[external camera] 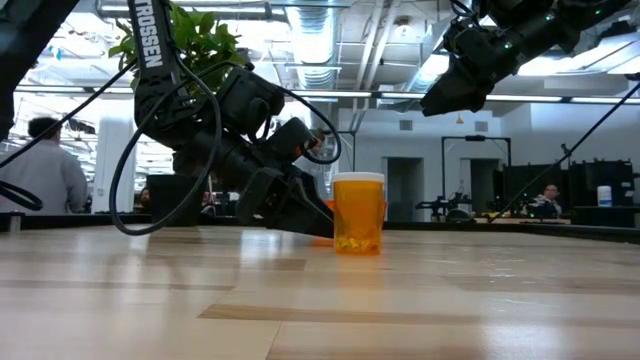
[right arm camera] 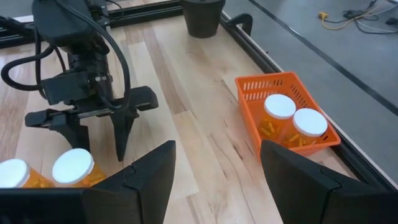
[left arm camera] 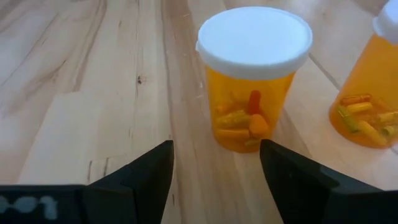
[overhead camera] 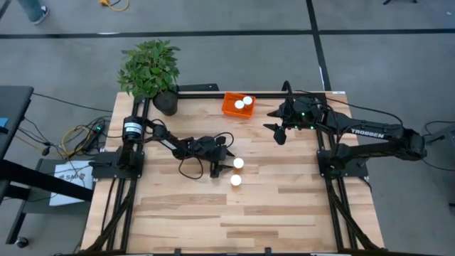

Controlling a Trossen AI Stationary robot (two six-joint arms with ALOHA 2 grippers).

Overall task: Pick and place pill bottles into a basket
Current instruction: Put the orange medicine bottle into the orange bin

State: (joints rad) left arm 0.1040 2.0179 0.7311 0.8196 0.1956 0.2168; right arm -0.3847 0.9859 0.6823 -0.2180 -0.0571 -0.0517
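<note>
Two pill bottles [overhead camera: 237, 171] stand mid-desk [overhead camera: 284, 213]; two more sit in the orange basket [overhead camera: 229, 108]. The left gripper [left arm camera: 214, 163], jaws apart, faces the nearer bottle [left arm camera: 254, 74], likely needing to advance and close. The right gripper [right arm camera: 217, 165] hovers near the basket, jaws apart and empty.

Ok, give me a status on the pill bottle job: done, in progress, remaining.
Done: two pill bottles stand in the orange basket.

In progress: the left pincer is low on the table, open, lined up on the nearer bottle but not gripping it.

Remaining: that bottle and the other one beside it on the wood. The right pincer is open, empty and raised off the table, near the basket.
</note>
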